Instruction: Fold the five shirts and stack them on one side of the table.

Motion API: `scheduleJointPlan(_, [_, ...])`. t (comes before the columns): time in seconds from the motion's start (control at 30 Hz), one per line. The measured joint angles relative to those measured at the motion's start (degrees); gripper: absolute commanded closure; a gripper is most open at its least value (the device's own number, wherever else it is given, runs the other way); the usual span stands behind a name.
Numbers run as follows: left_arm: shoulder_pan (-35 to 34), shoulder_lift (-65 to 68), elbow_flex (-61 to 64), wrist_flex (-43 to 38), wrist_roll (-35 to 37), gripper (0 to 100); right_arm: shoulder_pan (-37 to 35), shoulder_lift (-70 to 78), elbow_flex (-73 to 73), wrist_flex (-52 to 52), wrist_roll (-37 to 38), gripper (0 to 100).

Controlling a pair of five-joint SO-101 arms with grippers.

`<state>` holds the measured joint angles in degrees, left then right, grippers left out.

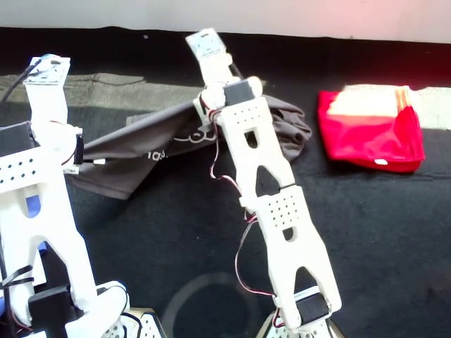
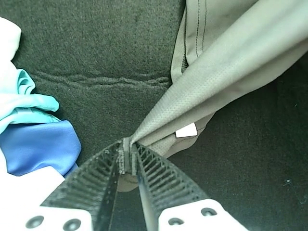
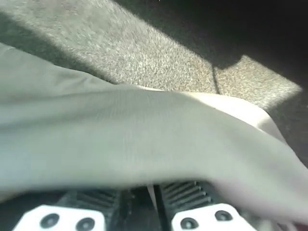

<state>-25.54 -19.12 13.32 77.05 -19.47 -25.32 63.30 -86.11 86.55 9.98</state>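
Dark felt (image 1: 176,232) covers the table, with 2 white arms standing at its near edge. A grey shirt (image 1: 141,144) hangs stretched between them, lifted off the felt in the middle of the table, while its right end bunches on the surface. The left gripper (image 2: 129,156) is clamped on 1 edge of the grey shirt, jaws pressed together on the cloth. The right gripper (image 3: 153,195) pinches the same shirt farther back, and fabric drapes over its closed jaws. A folded red shirt (image 1: 373,134) lies at the far right, with a strip of sunlight across its far part. A blue shirt (image 2: 38,144) sits crumpled by the left arm.
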Motion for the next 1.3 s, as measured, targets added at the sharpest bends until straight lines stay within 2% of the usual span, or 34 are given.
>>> scheduleJointPlan(0.1, [0.88, 0.00, -0.97, 1.23, 0.00, 99, 0.00, -0.09, -6.42, 6.42, 2.55, 99.1])
scheduleJointPlan(0.23, [3.87, 0.00, -6.42, 7.65, 0.53, 99, 0.00, -0.18, -7.91, 12.92, 4.92, 99.1])
scheduleJointPlan(0.5, [6.15, 0.00, -22.07, 21.98, 2.81, 99, 0.00, -11.34, -7.91, 13.89, 5.63, 99.2])
scheduleJointPlan(0.77, [6.24, -3.60, -26.81, 23.38, 3.16, 99, 0.00, -29.36, -5.19, 13.89, 5.63, 99.3])
scheduleJointPlan(0.87, [6.24, -7.12, -26.81, 23.56, 3.16, 99, 0.00, -39.21, 4.31, 13.89, 5.63, 99.3])
scheduleJointPlan(1.0, [6.24, -12.04, -23.12, 23.74, 3.16, 99, 0.00, -54.15, 23.91, 13.89, 5.71, 99.3])
scheduleJointPlan(1.2, [6.24, -13.71, -6.77, 23.47, 3.16, 99, -0.26, -77.19, 63.30, 13.19, 10.73, 99.2])
scheduleJointPlan(1.3, [6.24, -13.71, 2.81, 20.48, 2.64, 99, -0.35, -86.95, 83.78, 8.26, 13.27, 99.2])
